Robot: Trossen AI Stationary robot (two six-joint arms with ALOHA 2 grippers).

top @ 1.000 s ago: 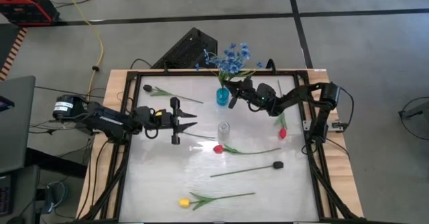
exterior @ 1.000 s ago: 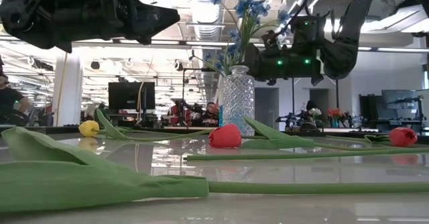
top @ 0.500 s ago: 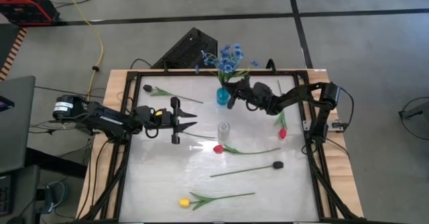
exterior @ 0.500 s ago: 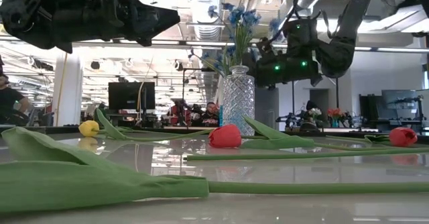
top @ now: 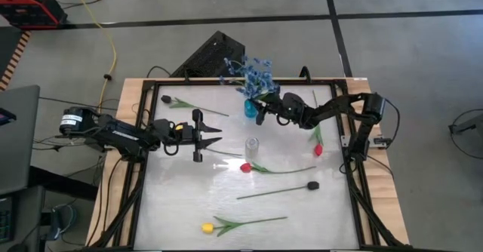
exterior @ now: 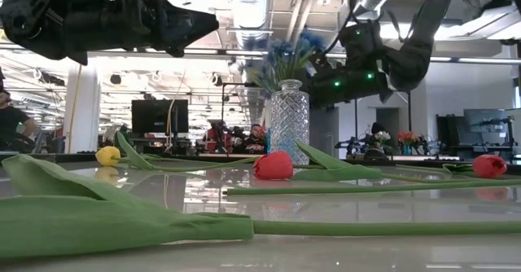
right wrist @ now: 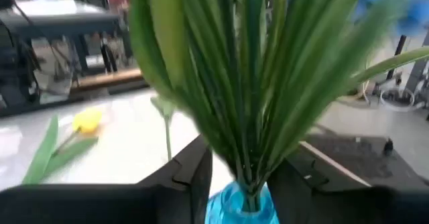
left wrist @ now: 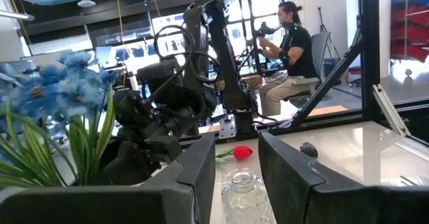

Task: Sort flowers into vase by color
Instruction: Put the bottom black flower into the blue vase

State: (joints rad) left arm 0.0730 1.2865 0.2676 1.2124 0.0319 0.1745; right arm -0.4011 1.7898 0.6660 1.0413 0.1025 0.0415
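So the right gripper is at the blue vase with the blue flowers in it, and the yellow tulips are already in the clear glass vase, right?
Not quite. The right gripper is at the blue vase holding the blue flowers, but the clear glass vase is empty. The pictures show both yellow tulips lying on the table.

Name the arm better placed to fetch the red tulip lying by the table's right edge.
The right arm. Its claw is busy at the blue vase with the blue flowers, but that red tulip lies just below its forearm. The left claw hovers open across the table.
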